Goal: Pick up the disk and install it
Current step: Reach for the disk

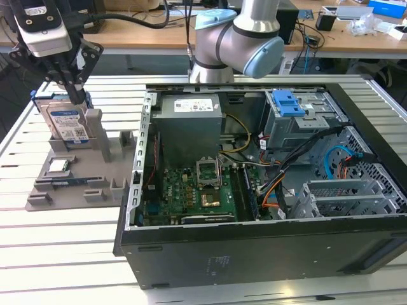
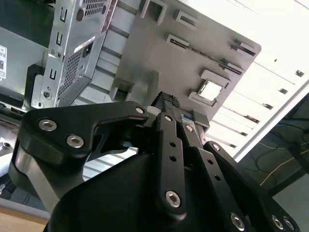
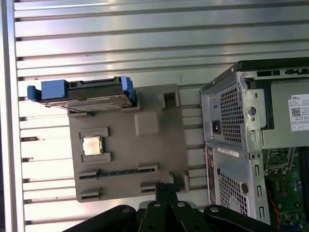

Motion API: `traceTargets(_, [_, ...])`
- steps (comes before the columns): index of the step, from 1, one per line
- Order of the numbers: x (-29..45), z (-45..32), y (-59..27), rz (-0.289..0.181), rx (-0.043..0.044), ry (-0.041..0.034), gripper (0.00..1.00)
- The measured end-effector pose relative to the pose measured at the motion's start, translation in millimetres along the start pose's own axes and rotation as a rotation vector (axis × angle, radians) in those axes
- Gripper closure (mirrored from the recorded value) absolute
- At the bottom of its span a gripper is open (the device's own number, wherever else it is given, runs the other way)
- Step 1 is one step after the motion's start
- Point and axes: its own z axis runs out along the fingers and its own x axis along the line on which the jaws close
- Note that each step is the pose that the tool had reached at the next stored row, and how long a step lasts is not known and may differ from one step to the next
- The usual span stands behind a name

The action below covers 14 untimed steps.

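Over the flat grey plastic holder tray [image 1: 70, 190] on the slatted metal tabletop [image 1: 63, 241], I am hovering the black gripper [image 1: 76, 95], and its jaws are looking drawn together with nothing between them. The disk [image 1: 67, 122], a rectangular silver hard drive in a blue plastic bracket, is standing on edge in a slot at the tray's far end in the exterior view, not yet lifted. In the first wrist view the disk [image 3: 82, 94] is sitting apart from the gripper [image 3: 164, 187], so I am judging that I am not touching it. I am reading this as the approach stage of the pick-up, with nothing of the install begun. The open black computer case [image 1: 254, 254] is lying just beside the tray, its metal drive cage [image 1: 299, 124] waiting inside. A grasp from here is calling for spread jaws, squared across the drive's narrow top edge, and a straight descent that is clearing the small square silver processor chip [image 3: 91, 145] seated near it.
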Motion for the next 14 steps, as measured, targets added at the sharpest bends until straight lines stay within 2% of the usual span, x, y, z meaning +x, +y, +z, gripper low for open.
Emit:
traceTargets(7, [9.5,-0.2,-0.7,0.000,0.0000,0.0000,0.89])
traceTargets(14, [23.9,-0.5,-1.8,0.000,0.0001,0.0000,0.89])
